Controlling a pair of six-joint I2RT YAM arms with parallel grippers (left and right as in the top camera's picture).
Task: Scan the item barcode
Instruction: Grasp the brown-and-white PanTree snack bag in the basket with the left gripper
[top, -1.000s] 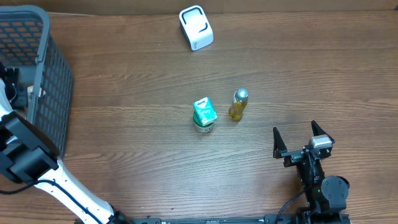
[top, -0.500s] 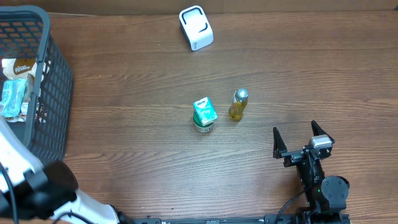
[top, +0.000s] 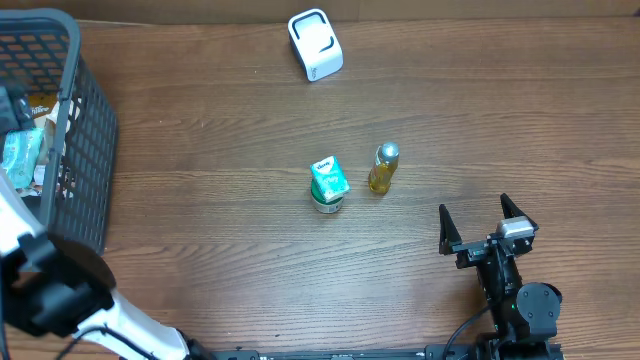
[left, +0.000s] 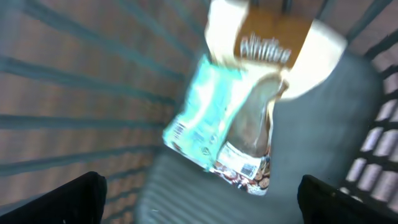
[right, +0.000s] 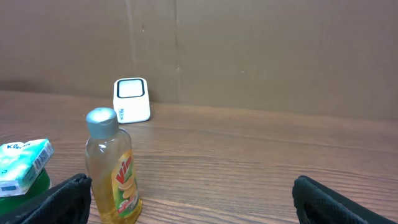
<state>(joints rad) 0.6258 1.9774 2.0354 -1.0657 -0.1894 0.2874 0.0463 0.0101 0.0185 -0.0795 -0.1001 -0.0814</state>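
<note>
The left gripper (left: 199, 205) hangs over the basket (top: 88, 150), its fingers spread wide and holding nothing; the teal packet (left: 208, 115) lies inside it (this view is blurred). The right gripper (top: 474, 214), also spread and empty, faces the yellow bottle (top: 383, 168), well apart from the white scanner (top: 315, 44).

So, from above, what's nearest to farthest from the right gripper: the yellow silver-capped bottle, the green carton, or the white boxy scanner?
From the right gripper:
1. Yellow silver-capped bottle, in the middle, on the side facing the gripper.
2. Green carton, just beyond the bottle.
3. White boxy scanner, way off at the back.
</note>
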